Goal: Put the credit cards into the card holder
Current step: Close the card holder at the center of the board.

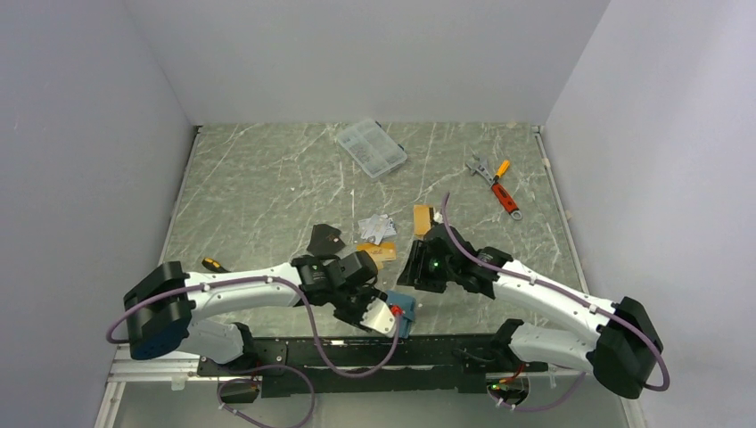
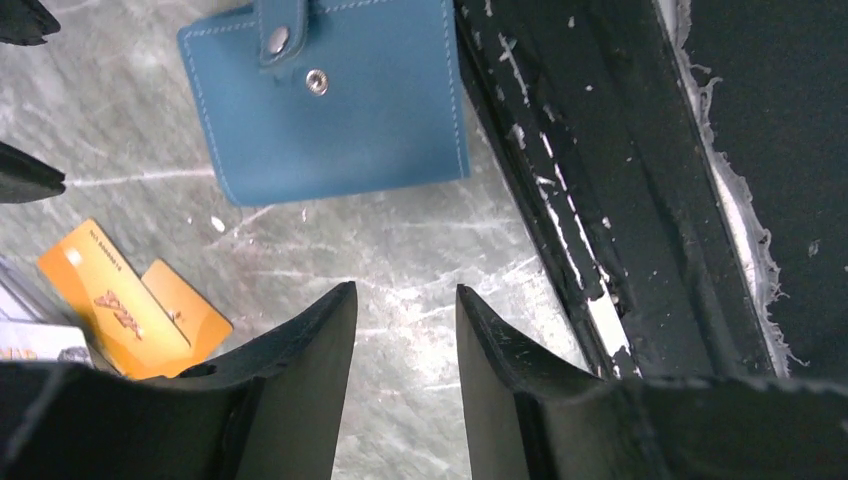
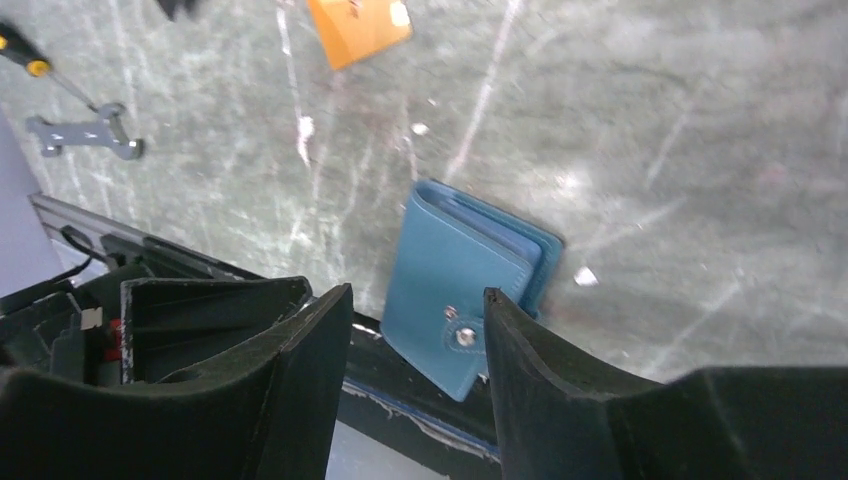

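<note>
The teal-blue card holder [image 2: 330, 100] lies folded on the table against the black base rail, its snap tab on top. In the right wrist view the card holder [image 3: 455, 285] has one corner over the rail. My left gripper [image 2: 405, 295] is open and empty, a short way from the holder. My right gripper [image 3: 418, 295] hangs open above the holder with nothing between its fingers. Two orange credit cards [image 2: 120, 305] lie overlapped to the left of the left fingers. In the top view a silver card [image 1: 376, 227] and another orange card [image 1: 423, 218] lie further back.
The black base rail [image 2: 600, 200] runs along the near table edge. A flat black case [image 1: 325, 239] lies behind the left arm. A clear compartment box [image 1: 371, 147] sits at the back. A wrench [image 1: 479, 167] and an orange-handled tool [image 1: 501, 189] lie at the back right.
</note>
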